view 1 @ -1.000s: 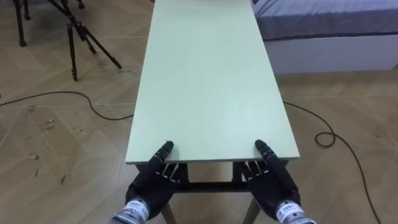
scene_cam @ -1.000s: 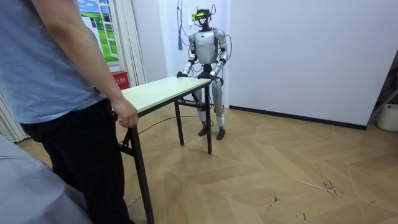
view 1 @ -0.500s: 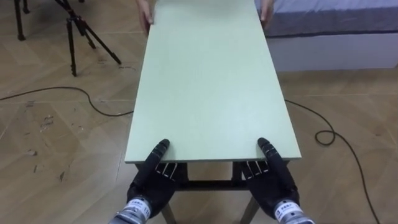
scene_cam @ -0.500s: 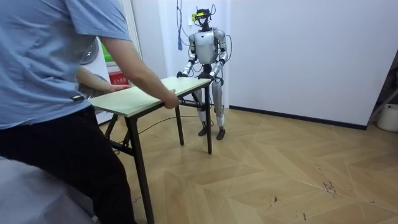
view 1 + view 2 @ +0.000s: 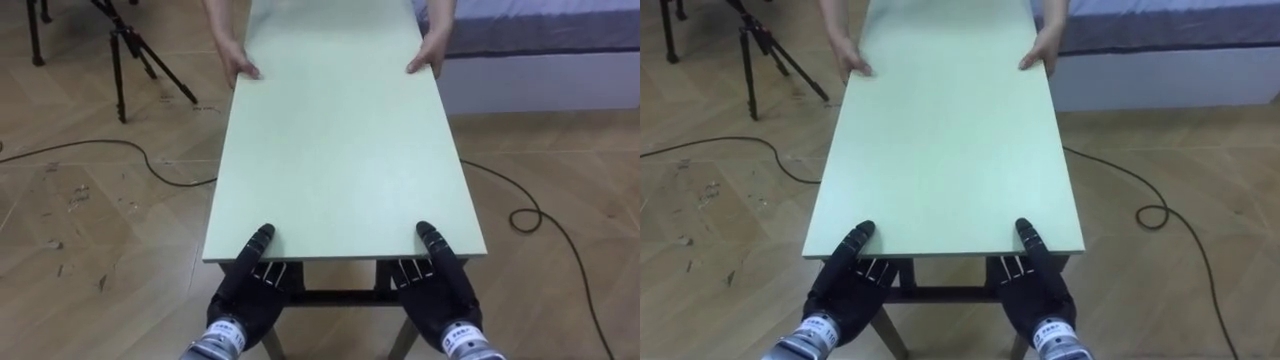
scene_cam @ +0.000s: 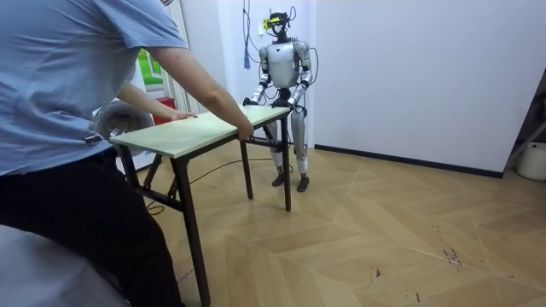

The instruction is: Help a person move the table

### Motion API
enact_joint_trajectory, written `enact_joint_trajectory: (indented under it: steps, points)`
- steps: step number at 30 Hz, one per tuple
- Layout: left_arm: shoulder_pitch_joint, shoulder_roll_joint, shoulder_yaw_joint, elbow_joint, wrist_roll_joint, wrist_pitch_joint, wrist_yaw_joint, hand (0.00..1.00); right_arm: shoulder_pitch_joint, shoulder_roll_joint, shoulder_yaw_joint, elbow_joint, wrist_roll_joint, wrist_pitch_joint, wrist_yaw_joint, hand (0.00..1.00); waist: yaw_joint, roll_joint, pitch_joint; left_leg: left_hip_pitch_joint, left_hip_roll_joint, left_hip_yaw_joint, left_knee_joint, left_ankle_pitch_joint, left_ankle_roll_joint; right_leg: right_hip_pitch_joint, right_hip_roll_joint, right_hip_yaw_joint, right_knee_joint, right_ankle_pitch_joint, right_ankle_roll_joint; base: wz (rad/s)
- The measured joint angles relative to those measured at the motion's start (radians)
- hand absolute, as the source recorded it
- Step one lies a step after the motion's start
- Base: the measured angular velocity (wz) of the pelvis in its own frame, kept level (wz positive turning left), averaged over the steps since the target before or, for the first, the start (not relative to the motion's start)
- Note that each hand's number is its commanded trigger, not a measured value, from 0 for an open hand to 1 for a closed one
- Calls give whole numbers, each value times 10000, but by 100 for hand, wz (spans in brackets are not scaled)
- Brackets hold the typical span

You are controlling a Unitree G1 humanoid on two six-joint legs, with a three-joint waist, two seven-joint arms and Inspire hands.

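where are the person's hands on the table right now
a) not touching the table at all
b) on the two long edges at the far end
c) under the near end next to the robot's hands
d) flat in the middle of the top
b: the person's hands grip the table on its two long edges at the far end, while the robot's left hand and right hand pinch the near end, thumbs on top.

the left hand [image 5: 845, 285] and right hand [image 5: 1035, 287] clasp the near edge of the pale green table [image 5: 945, 150], thumbs lying on top, fingers tucked beneath. at the far end a person's hands [image 5: 847, 58] hold its two corners. a black tripod [image 5: 765, 45] stands on the wood floor [image 5: 720, 210] at the left, a bed [image 5: 1160, 50] at the right.
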State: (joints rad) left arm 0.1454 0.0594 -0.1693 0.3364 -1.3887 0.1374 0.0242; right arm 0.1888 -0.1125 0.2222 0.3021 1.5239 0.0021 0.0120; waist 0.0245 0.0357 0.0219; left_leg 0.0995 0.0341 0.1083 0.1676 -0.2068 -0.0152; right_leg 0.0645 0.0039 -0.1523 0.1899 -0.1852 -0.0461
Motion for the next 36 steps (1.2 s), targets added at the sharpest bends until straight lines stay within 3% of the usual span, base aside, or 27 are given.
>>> enact_joint_trajectory:
  steps: [3, 5, 10, 22, 27, 33, 36]
  points:
    - [0, 0, 5, -1, -4, -7, -217, 100, -1, -1, -26, -2, 7, 2, 317, 100, -12, 2, -11, 4, 1, 1, 30, 0, 1, 12, -3, -4, 3, 27, 3, 0]
    - [0, 11, 5, -2, 21, -27, -366, 100, -2, -2, -37, -3, -4, -2, 468, 100, -6, 8, -72, 6, -1, 1, 66, 0, 1, 22, -8, -5, -17, 37, 6, 0]
    - [-97, 9, 20, -2, 199, -158, -557, 100, 1, 24, -39, -3, 12, -7, 709, 100, -33, 40, -121, 62, -2, 2, 146, 1, 2, 41, -9, 37, -20, 40, 7, -1]
    - [-127, 4, -14, -33, 362, -87, -624, 100, -15, 40, -103, -3, 0, -57, 679, 100, -63, 5, -123, 170, 4, -54, 0, 1, 1, 147, 16, 96, -7, 39, 7, -1]
    - [-70, 7, 39, -711, 462, -93, -577, 100, -3, 9, -85, -641, 66, -99, 643, 100, -20, -124, -73, -107, -1, -18, -25, 1, 1, -130, 6, 32, 0, 38, 10, 1]
    - [959, 2, 46, -2488, 445, -146, -282, 100, 805, -235, 67, -2206, 327, -122, 660, 100, 199, -162, -61, -170, 24, -23, -29, 1, 1, -185, 34, 43, -10, 39, 9, -1]
    - [1565, 53, -17, -3066, 485, -319, -315, 100, 1387, -222, 362, -2737, 305, -347, 760, 100, 373, -162, -61, -43, 50, -31, -43, 0, 1, -88, 55, 67, -22, 39, 8, -6]
